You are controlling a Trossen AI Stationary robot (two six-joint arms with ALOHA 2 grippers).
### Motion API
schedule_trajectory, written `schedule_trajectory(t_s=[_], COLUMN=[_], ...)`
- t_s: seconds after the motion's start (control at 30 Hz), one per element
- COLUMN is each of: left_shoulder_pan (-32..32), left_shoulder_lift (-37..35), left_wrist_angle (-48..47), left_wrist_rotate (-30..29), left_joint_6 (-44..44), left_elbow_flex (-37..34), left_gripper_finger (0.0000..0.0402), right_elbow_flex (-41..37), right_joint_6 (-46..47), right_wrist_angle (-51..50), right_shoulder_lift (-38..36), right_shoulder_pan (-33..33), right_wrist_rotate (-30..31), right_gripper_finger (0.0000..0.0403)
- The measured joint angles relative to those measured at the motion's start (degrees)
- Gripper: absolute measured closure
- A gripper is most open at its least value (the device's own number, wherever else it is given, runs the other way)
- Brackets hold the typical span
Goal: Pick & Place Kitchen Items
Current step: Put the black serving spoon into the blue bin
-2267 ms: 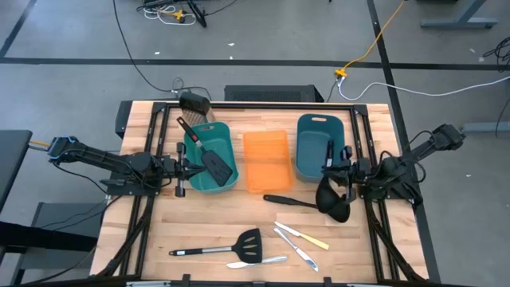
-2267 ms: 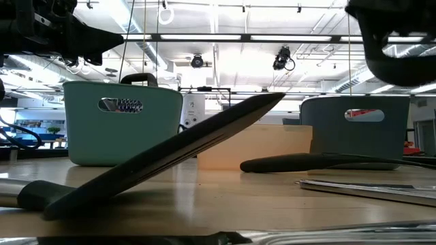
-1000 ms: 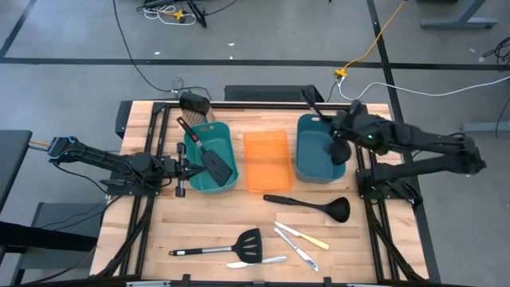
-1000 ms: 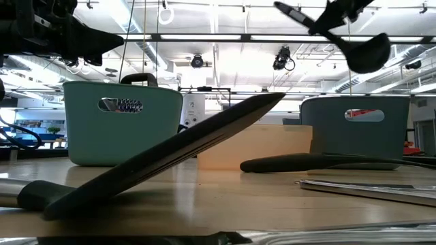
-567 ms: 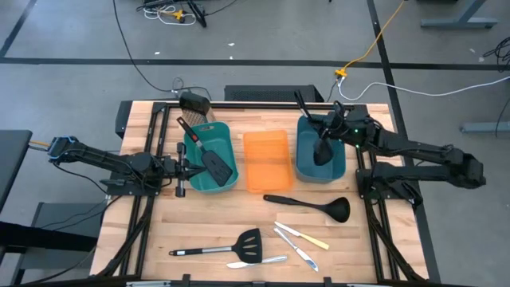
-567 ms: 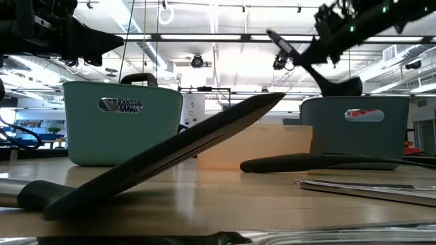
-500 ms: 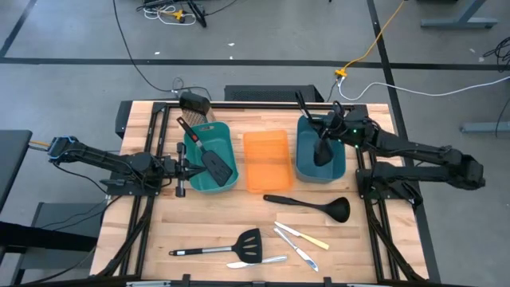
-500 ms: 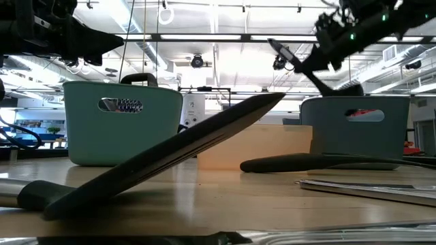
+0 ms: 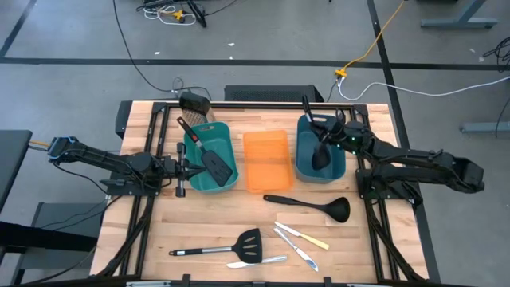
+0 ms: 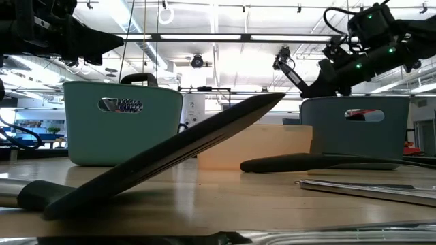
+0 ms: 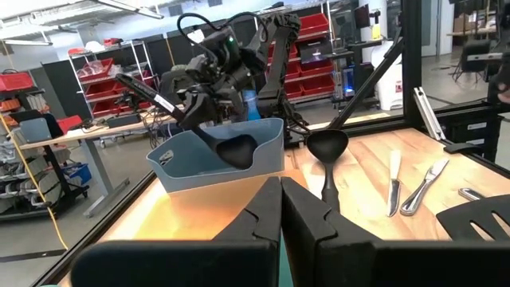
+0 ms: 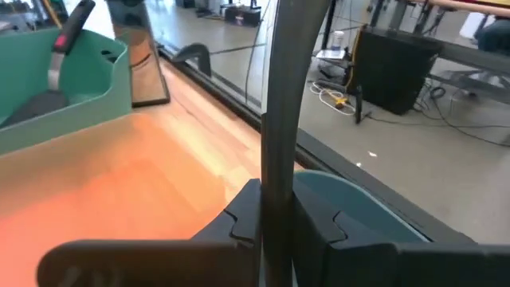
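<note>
R gripper (image 9: 333,134) sits over the blue bin (image 9: 306,169), jaws clamped on the handle of a black ladle (image 9: 319,155); bowl end is down inside the bin, handle slanting up over the far rim. L gripper (image 9: 185,169) waits by the green bin (image 9: 194,182), jaws pinched together w/ nothing in them. A black spatula (image 9: 209,155) leans in that bin. Orange bin (image 9: 265,179) sits btwn the two. On the table: 2nd ladle (image 9: 309,205), 2nd spatula (image 9: 219,246), yellow-handled knife (image 9: 303,236), and prob. two silver knives (image 9: 296,249), hard to separate from above.
</note>
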Motion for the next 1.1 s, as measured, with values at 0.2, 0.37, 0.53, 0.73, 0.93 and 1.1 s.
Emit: schedule_trajectory(t_s=[0.2, 0.37, 0.53, 0.73, 0.93, 1.1], left_shoulder_pan=[0.0, 0.0, 0.0, 0.0, 0.0, 0.0], left_shoulder_lift=[0.01, 0.0, 0.0, 0.02, 0.02, 0.01], left_wrist_angle=[0.0, 0.0, 0.01, 0.01, 0.02, 0.0], left_wrist_rotate=[-0.01, -0.01, 0.01, -0.01, 0.01, 0.01], left_joint_6=[0.0, 0.0, 0.0, 0.0, 0.0, 0.0], left_elbow_flex=[0.0, 0.0, 0.0, 0.0, 0.0, 0.0], left_gripper_finger=[0.0394, 0.0394, 0.0394, 0.0394, 0.0394, 0.0394], right_elbow_flex=[0.0, 0.0, 0.02, 0.0, 0.02, 0.11], right_joint_6=[-2.74, -2.96, -1.41, 0.52, 1.15, 2.03], right_wrist_angle=[-2.21, -4.8, -5.41, -5.42, -5.03, -3.67], right_shoulder_lift=[0.1, 0.77, 3.23, 7.46, 11.75, 13.56], right_shoulder_pan=[-1.07, -2.78, -4.23, -6.14, -7.23, -7.96], right_wrist_rotate=[-3.59, -5.76, -6.96, -6.7, -7.03, -6.18], right_gripper_finger=[0.0358, 0.0358, 0.0358, 0.0358, 0.0358, 0.0358])
